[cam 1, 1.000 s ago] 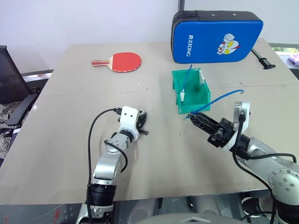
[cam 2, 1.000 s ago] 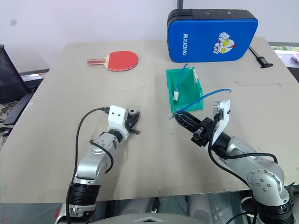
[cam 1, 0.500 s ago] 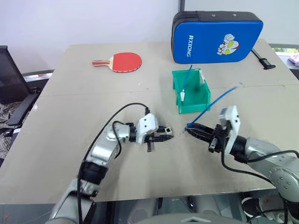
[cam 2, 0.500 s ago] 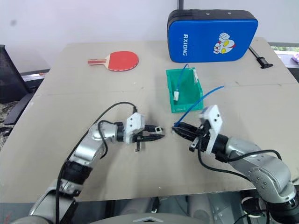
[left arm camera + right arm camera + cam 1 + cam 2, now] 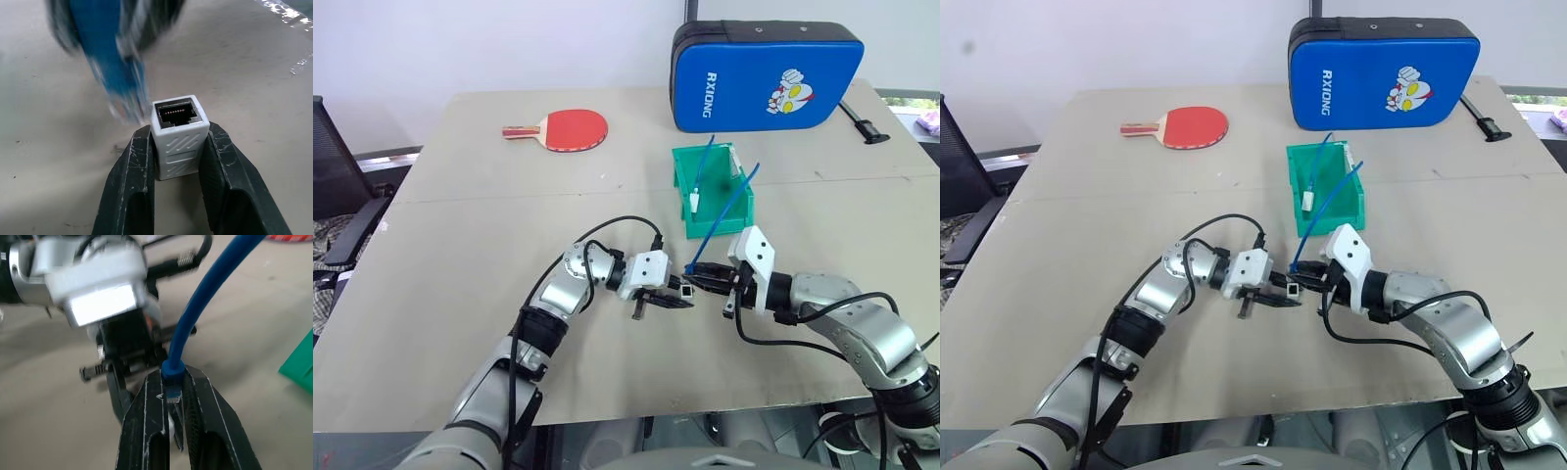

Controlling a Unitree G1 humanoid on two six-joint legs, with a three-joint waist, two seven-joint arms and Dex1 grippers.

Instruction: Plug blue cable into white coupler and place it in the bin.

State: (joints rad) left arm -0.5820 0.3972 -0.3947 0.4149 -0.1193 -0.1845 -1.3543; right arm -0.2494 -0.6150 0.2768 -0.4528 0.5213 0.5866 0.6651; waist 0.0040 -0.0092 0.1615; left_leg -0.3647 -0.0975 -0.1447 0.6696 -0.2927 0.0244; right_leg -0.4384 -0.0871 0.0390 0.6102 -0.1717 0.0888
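My left gripper (image 5: 678, 292) is shut on the white coupler (image 5: 179, 134), whose dark socket faces away from the wrist. My right gripper (image 5: 701, 280) faces it, shut on the blue cable (image 5: 172, 372) just behind its plug. The plug tip (image 5: 124, 105) hangs close beside the coupler's socket end, off to one side of the opening. The rest of the blue cable (image 5: 724, 215) rises in a curve over the green bin (image 5: 722, 225), which stands just behind both grippers.
Inside the bin lies another blue cable with a white block (image 5: 693, 201). A big blue padded case (image 5: 767, 76) stands at the back, a red paddle (image 5: 573, 128) at the back left. A black chair (image 5: 337, 196) sits off the table's left side.
Both hands have come together at the table's middle. My left gripper swung right and turned towards the right one. My right gripper sank and turned, and the cable's free end swung over the bin.
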